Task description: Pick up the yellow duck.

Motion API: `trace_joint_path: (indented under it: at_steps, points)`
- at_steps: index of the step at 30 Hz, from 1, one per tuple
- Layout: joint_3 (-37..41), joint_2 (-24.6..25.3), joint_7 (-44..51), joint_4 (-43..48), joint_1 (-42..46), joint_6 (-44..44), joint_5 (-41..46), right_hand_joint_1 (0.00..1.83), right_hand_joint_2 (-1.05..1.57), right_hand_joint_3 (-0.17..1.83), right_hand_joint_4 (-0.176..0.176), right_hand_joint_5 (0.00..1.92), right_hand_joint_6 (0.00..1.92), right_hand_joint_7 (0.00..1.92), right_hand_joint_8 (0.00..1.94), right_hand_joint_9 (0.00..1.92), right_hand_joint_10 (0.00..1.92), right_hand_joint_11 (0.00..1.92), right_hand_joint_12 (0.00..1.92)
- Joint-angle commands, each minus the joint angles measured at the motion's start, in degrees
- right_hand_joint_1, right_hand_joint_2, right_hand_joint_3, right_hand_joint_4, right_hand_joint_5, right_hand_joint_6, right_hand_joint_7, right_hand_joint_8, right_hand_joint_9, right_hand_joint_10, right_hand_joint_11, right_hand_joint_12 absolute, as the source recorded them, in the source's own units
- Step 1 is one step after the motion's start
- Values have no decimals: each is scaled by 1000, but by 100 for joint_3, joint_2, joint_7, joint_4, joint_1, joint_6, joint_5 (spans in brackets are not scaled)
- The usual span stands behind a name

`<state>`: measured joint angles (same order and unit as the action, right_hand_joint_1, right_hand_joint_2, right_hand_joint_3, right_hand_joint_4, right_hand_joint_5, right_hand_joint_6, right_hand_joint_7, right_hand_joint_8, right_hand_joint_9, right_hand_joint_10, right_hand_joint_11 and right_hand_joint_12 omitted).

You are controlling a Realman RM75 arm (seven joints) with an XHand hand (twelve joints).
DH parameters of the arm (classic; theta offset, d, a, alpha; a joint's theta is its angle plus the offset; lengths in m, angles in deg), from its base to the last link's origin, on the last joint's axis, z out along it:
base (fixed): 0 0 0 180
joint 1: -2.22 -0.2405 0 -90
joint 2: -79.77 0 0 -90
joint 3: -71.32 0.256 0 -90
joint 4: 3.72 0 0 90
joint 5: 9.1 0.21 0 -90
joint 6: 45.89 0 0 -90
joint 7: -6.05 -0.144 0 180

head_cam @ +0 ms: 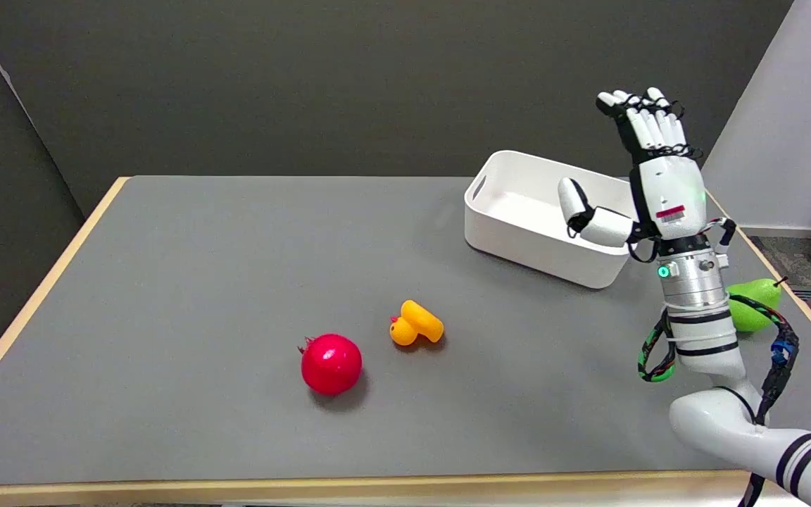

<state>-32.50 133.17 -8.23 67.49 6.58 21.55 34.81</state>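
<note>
Yellow, smooth, rounded duck (pixel 416 323) lies seemingly tipped over.

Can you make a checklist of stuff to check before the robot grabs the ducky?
1. Right hand holds nothing, fingers apart: ok.
2. Yellow duck in plain sight on the table: ok.
3. Duck upright: not ok, it seems to lie tipped on its side.
4. Space around the duck: ok, the red pomegranate sits apart from it, to its left and nearer the camera.
5. Hand near the duck: not ok, it is raised by the white bin, well to the duck's right.
6. Green pear clear of the arm: cannot tell, the arm partly hides it.
</note>
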Motion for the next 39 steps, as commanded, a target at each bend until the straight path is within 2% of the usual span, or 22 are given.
trace_joint_path:
  at_steps: [1, 3, 6, 10, 12, 14, 18, 22, 24, 27, 35, 39]
  points:
    - [136, -349, 1374, 1188, 557, -1431, -36, 379, 626, 866, -30, 149, 380, 88, 258, -1, 529, -1, 150]
    - [164, -376, 1535, 1451, 687, -1750, -31, 375, 599, 890, -29, 125, 389, 70, 252, 3, 453, -1, 110]
    - [95, -340, 1736, 1755, 866, -2188, 139, 382, 580, 889, -27, 98, 371, 50, 140, -1, 304, -1, 71]
    - [-164, -159, 2116, 2005, 1035, -2301, 559, 375, 572, 886, -36, 81, 354, 41, 105, -1, 223, -1, 65]
    - [-268, -49, 2531, 2143, 1101, -2229, 704, 369, 563, 877, -56, 58, 332, 38, 116, -1, 211, -1, 120]
    - [-375, 57, 2966, 2294, 1133, -2185, 782, 371, 539, 885, -110, 49, 316, 55, 142, -1, 209, -1, 261]
    - [-714, 357, 3852, 2671, 1109, -2237, 1050, 372, 556, 868, -157, 46, 303, 46, 237, -1, 333, -1, 357]
    - [-1388, 465, 4356, 2786, 972, -1772, 1187, 353, 546, 889, -173, 52, 291, 56, 353, -1, 469, -1, 426]
    - [-1777, 520, 4497, 2823, 900, -1370, 1144, 519, 531, 943, -176, 24, 322, 43, 411, -1, 475, -1, 454]
    - [-2238, 586, 4633, 2896, 913, -1026, 1047, 299, 633, 724, -176, 90, 335, 113, 305, -1, 521, -1, 454]
    - [-2896, 1212, 5052, 2694, 1259, -562, 779, 182, 658, 698, -176, 201, 457, 137, 325, -1, 530, -1, 381]
    - [-3072, 1413, 5074, 2498, 1434, -326, 827, 166, 656, 699, -176, 212, 490, 160, 360, -1, 650, -1, 387]
